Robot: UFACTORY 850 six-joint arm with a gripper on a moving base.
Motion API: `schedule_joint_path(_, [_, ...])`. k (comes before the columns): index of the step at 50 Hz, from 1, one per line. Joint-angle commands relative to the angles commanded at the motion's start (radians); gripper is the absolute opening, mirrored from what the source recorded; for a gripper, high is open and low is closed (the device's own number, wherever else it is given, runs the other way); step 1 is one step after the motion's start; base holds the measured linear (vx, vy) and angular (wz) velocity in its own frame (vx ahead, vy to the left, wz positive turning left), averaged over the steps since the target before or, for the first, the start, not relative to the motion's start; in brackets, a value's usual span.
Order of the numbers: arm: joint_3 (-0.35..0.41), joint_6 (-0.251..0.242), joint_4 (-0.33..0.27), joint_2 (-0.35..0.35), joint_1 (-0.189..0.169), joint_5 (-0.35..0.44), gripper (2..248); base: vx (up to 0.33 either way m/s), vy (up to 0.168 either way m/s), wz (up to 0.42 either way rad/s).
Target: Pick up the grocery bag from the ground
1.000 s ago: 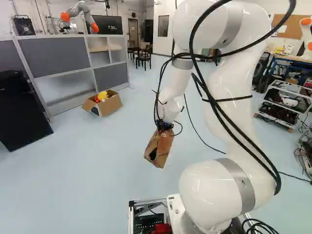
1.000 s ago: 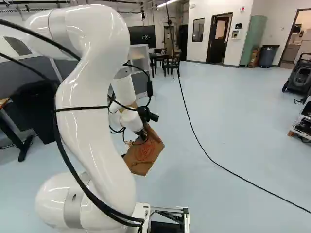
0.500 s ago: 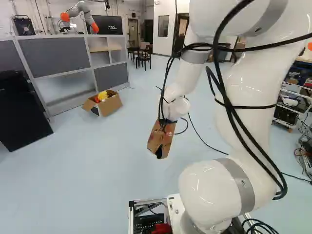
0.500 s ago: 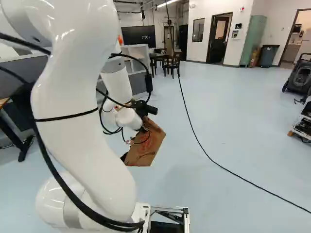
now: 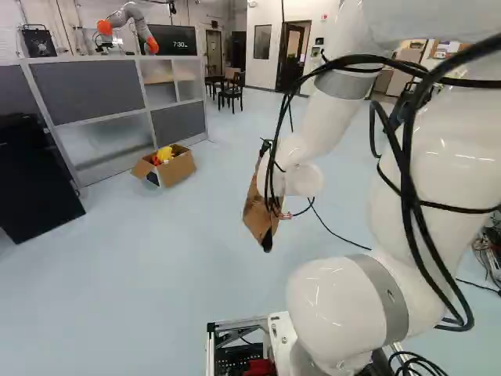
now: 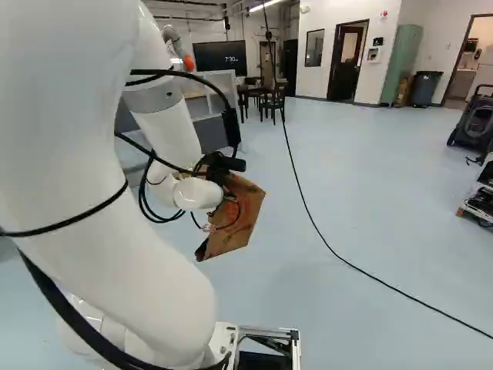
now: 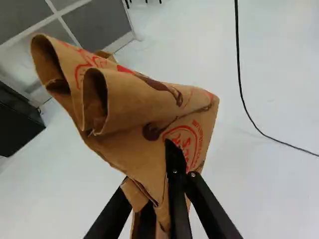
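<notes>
Grocery bag (image 7: 144,112) of brown paper, red print on its side, is up off the floor (image 6: 331,293), tilted, with its folds gathered in the gripper (image 7: 159,174); the two black fingers are clamped on the paper, one on each side of it; the crumpled end curls out ahead of them in the wrist view. Over the last second the bag has risen a little and turned, showing a narrower outline in the left base view; it moves with the white arm (image 5: 321,117), whose upper links have swung back towards the base, while the base itself has stayed put. For the task, that means the pick looks all but done, the lift well under way; what remains, I judge, is to keep the squeeze and carry smoothly, since thin paper could slip or tear if jerked. Beyond it, a dark cable (image 6: 308,217) runs across the floor, apart from the bag; farther off in the left base view sit an open cardboard box (image 5: 178,168) and a grey-panelled partition (image 5: 92,88), both well apart from it.
</notes>
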Motion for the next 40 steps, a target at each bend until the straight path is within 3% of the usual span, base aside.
schedule_joint_path(20, [0.1,-0.094,0.0,0.136,-0.014,0.098,26,0.0,0.0,0.0])
schedule_joint_path(40, [0.166,-0.157,0.0,0.227,-0.024,0.163,26,0.0,0.0,0.0])
